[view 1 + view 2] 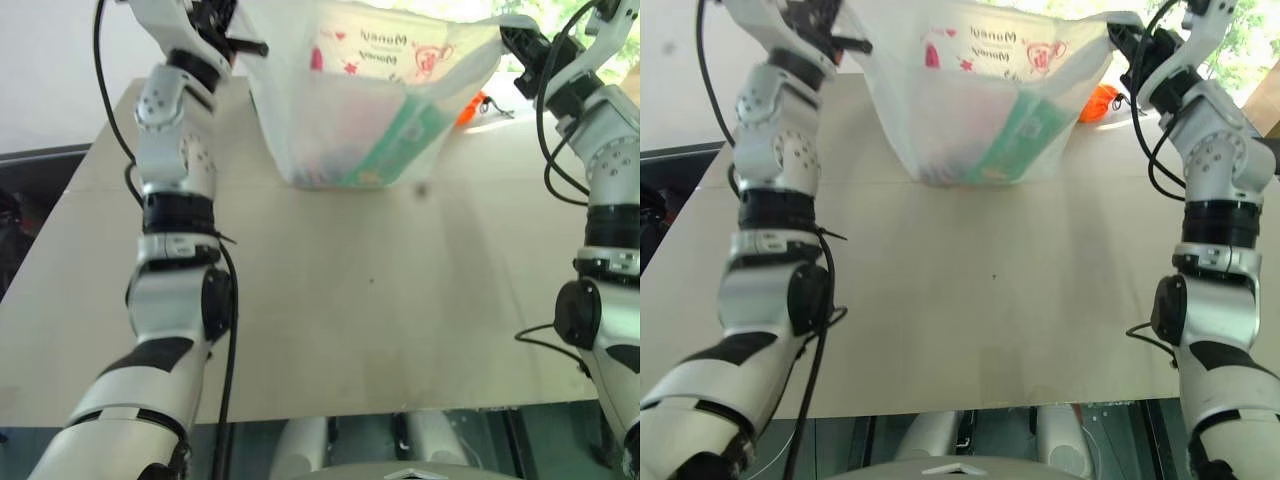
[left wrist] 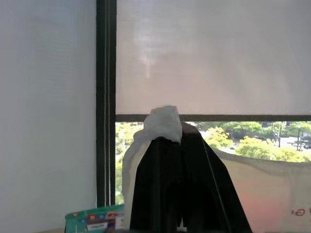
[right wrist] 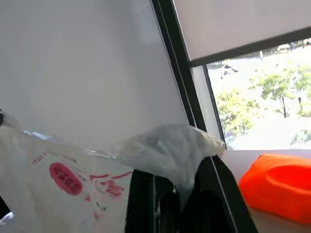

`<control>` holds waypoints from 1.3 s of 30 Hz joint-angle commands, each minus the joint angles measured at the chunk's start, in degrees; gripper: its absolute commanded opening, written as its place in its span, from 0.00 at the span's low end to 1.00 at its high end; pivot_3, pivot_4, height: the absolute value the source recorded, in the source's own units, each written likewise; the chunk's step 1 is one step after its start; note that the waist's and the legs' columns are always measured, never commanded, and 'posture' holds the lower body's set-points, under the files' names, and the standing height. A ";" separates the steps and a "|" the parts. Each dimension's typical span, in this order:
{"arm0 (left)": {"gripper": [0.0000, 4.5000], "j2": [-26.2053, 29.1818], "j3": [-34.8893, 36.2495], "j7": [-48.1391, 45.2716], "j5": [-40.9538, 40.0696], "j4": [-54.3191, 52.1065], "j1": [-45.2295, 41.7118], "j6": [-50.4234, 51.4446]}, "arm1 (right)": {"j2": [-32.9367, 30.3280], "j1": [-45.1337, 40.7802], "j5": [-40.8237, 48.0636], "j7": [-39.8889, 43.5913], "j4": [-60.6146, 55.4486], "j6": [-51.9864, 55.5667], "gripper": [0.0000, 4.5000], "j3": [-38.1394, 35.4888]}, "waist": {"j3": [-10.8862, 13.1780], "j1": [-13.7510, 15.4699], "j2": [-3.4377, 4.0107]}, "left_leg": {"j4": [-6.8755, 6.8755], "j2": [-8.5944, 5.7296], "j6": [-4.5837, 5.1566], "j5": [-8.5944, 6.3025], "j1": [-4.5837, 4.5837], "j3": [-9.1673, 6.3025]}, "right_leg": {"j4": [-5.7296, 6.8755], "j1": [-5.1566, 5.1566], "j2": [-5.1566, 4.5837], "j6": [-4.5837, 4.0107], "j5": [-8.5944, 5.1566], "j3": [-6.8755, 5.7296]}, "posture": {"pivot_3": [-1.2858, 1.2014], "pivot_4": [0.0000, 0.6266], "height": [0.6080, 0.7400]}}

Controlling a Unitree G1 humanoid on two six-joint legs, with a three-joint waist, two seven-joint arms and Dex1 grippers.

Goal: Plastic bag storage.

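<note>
Head views: a large translucent white plastic bag (image 1: 370,95) hangs stretched between two raised robot arms above the far half of a pale wooden table (image 1: 330,320). Its long axis runs side to side, from one arm to the other; its mouth points up and its rounded bottom sags down, level with or just touching the tabletop — which one cannot be told. Red printed marks show on its upper wall, and a slanted green patch shows through it. The left gripper (image 1: 235,40) holds the bag's left top corner, the right gripper (image 1: 510,40) its right top corner. A bit of orange fabric (image 1: 1098,100) peeks out on the table behind the bag's right side.

Left wrist view: the black fingers (image 2: 160,184) are pressed together, pinching a wad of white bag film that pokes out past their tips, with a window beyond.

Right wrist view: the fingers (image 3: 141,204) likewise pinch a bunched fold of bag — the red logo shows on the stretched film beside them.
</note>
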 commanded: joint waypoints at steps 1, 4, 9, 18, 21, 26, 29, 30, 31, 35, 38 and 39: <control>0.00 4.36 3.39 -1.50 0.51 8.11 -5.82 -6.76 | -1.61 -4.72 -2.98 3.00 4.97 -7.54 0.00 -2.16 | 0.01 -0.66 0.00 | 0.02 -0.19 -0.02 0.01 -0.36 0.03 | 0.13 -0.48 -0.23 0.01 0.00 -0.13 | 0.52 0.24 1.00; 0.00 5.74 3.64 -2.64 0.29 10.46 -7.40 -8.71 | -1.75 -6.02 -3.40 3.87 6.20 -10.13 0.00 -3.21 | 0.02 -1.16 0.01 | -0.05 -0.40 -0.02 0.01 -0.49 0.06 | 0.15 -0.66 -0.62 0.04 -0.01 -0.50 | 0.52 0.24 1.00; 0.00 6.89 4.01 -4.05 -0.50 7.16 -4.46 -8.57 | -2.48 -3.79 -1.01 7.31 1.87 -8.33 0.00 -4.23 | 0.02 -1.93 0.01 | 0.22 -0.47 -0.02 0.02 -1.17 0.01 | 0.21 -1.13 -0.82 0.13 -0.05 -0.66 | 0.52 0.24 1.00; 0.06 7.24 1.24 -11.48 -8.13 -35.79 36.19 10.96 | -8.69 31.12 10.90 14.69 -31.32 15.80 0.06 -2.39 | -0.03 -2.16 0.06 | 0.27 -0.35 -0.01 0.01 -1.09 -0.02 | 0.62 -1.08 -0.91 0.14 -0.05 -0.50 | 0.52 0.24 1.00; 0.27 7.35 1.88 -11.24 -11.42 -48.18 50.21 16.91 | -8.99 40.85 12.40 13.39 -38.13 18.18 0.29 -3.47 | -0.03 -2.32 0.08 | 0.28 -0.32 -0.01 0.01 -0.99 0.09 | 0.70 -1.10 -0.92 0.15 -0.06 -0.24 | 0.52 0.24 1.00; 0.78 7.19 1.86 -14.94 -11.82 -58.20 72.86 18.15 | -12.64 60.66 13.80 22.40 -47.91 18.76 0.83 -3.31 | 0.13 -0.15 0.14 | 0.97 -0.14 0.28 -0.14 -0.37 0.04 | 0.99 -0.46 -0.74 0.13 -0.05 -0.15 | 0.52 0.24 1.00; 0.99 7.40 1.25 -16.88 -9.94 -60.79 81.59 16.21 | -14.22 69.28 2.06 26.45 -45.57 5.87 1.00 -0.25 | 0.37 0.72 0.24 | 0.48 0.14 0.63 -0.38 1.73 0.03 | -0.05 1.85 -0.73 -0.29 -0.11 -0.25 | 0.52 0.24 1.00; 0.99 7.80 0.23 -17.57 -8.00 -61.43 84.52 15.01 | -13.99 71.26 -1.77 27.43 -43.65 0.83 1.00 0.53 | 0.27 0.94 0.11 | 0.47 0.18 0.61 -0.39 1.93 0.04 | -0.17 2.08 -0.76 -0.20 -0.17 -0.26 | 0.52 0.24 1.00; 0.99 7.87 -0.49 -17.93 -6.44 -61.78 86.98 13.97 | -13.11 72.65 -5.31 28.10 -41.18 -5.17 1.00 0.93 | 0.29 1.02 0.14 | 0.49 0.21 0.36 -0.51 2.11 0.06 | -0.23 2.25 -0.85 -0.17 -0.18 -0.21 | 0.52 0.24 1.00; 0.99 5.75 -0.80 -16.28 -1.00 -60.41 92.50 7.92 | -9.62 74.97 -9.61 30.92 -33.80 -18.72 1.00 -0.43 | 0.20 1.18 0.10 | 0.55 0.23 0.57 -0.29 2.12 0.13 | -0.16 2.29 -0.77 -0.24 0.02 -0.19 | 0.52 0.24 1.00; 0.99 4.38 0.81 -15.84 1.32 -58.10 95.98 3.65 | -10.28 76.80 -11.50 34.38 -28.28 -25.23 1.00 -1.57 | 0.19 1.20 0.11 | 0.55 0.25 0.59 -0.27 2.00 0.14 | -0.12 2.11 -0.70 -0.38 0.10 -0.21 | 0.52 0.24 1.00; 0.99 3.96 1.63 -15.57 1.18 -57.43 96.45 3.17 | -10.53 77.00 -11.57 35.54 -26.16 -26.92 1.00 -2.13 | 0.19 1.20 0.11 | 0.53 0.25 0.59 -0.27 1.97 0.14 | -0.12 2.09 -0.70 -0.36 0.11 -0.21 | 0.52 0.24 1.00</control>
